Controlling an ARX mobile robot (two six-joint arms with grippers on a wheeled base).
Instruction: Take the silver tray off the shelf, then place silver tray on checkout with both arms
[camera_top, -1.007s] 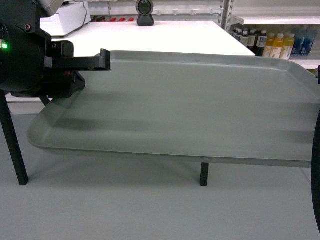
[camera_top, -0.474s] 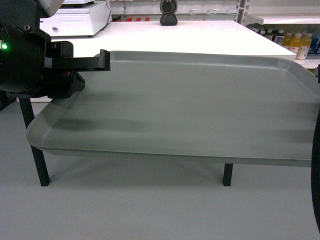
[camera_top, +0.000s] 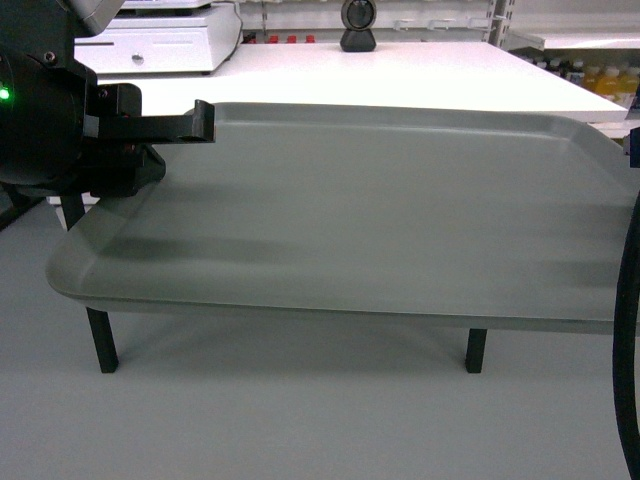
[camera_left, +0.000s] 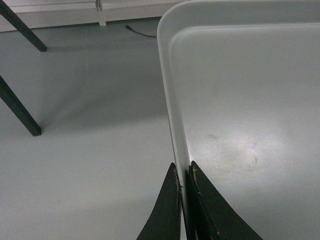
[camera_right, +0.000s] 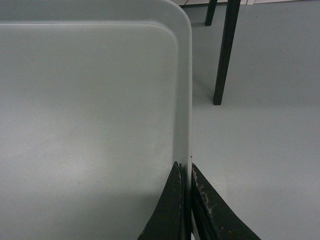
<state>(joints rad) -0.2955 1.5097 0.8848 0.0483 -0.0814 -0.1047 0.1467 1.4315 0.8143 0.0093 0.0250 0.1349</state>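
The silver tray (camera_top: 380, 220) hangs level in the air across the head view, over the grey floor and in front of the checkout (camera_top: 400, 70). My left gripper (camera_top: 195, 130) is shut on the tray's left rim, with one finger lying over the rim. In the left wrist view the left gripper (camera_left: 183, 170) pinches the tray (camera_left: 250, 100) at its edge. My right gripper (camera_right: 184, 167) is shut on the opposite rim of the tray (camera_right: 90, 100); in the head view it lies past the right edge. The shelf is partly in view.
A round dark-lensed scanner (camera_top: 358, 25) stands at the back of the checkout, with a white cash box (camera_top: 150, 45) at its left. Black table legs (camera_top: 100, 340) (camera_top: 476, 350) stand under it. A rack of bottles (camera_top: 600, 78) is at the far right.
In the head view the checkout, scanner and table legs have slid to the right, and the bottles have nearly left the frame. The tray sits the same between both grippers.
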